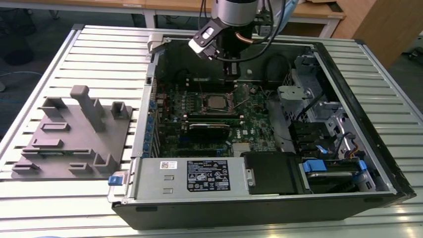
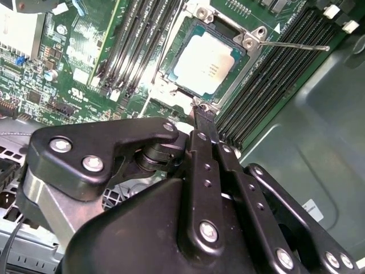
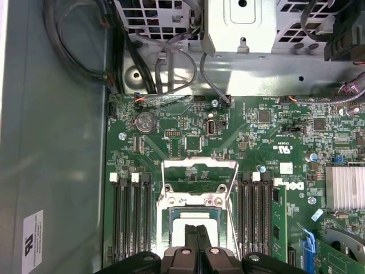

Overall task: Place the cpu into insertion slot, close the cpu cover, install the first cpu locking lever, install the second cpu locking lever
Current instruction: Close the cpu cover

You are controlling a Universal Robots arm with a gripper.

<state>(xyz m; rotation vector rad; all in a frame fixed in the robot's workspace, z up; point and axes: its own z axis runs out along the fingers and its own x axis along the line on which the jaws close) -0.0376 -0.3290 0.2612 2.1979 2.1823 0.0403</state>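
The cpu (image 2: 206, 61) is seated in the insertion slot (image 2: 171, 73) under the lowered cpu cover (image 2: 246, 41); the end effector (image 2: 201, 113), fingers together and empty, is held just beside; the first locking lever (image 2: 293, 45), judged unlatched, must be pressed down and hooked.

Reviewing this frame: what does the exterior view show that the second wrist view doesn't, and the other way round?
Exterior view's extra: the whole open computer case on the slatted table, a grey fixture block at the exterior view's left, and a labelled metal box inside the case.
Second wrist view's extra: the cpu cover framing the chip, and a thin wire lever sticking out from one corner.
Shared: the green motherboard, the silver-topped cpu, and the end effector, shut, its tip close by a corner of the cover.
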